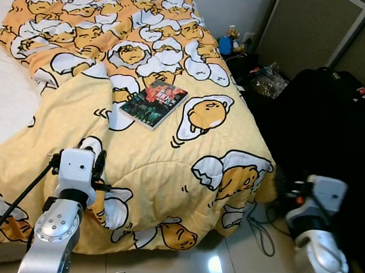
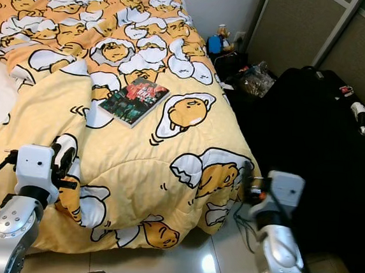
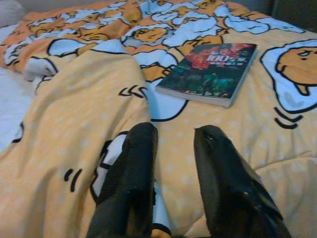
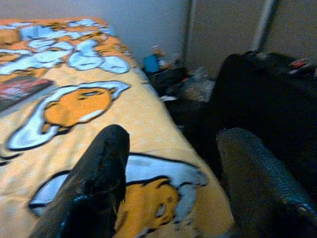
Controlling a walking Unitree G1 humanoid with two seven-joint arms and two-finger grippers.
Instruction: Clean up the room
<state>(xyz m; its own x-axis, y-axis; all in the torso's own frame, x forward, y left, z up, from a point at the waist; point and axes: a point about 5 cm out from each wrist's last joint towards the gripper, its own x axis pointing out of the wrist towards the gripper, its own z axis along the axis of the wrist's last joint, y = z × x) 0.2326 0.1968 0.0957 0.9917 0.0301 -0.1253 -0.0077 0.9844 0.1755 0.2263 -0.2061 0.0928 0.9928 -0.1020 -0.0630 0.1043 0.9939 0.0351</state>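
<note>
A dark-covered book lies flat on the yellow cartoon-print blanket that covers the bed. My left gripper hovers over the blanket near the foot of the bed, open, its fingers pointing toward the book, which lies well ahead of them. My right gripper is also open with nothing between its fingers, held off the bed's right corner beside the blanket. The left arm and right arm rise from the bottom of the eye views.
A large black covered object stands to the right of the bed. Clutter, with a blue item and a plastic bag, fills the far corner by the wall. A cable lies on the tiled floor. White sheet shows at left.
</note>
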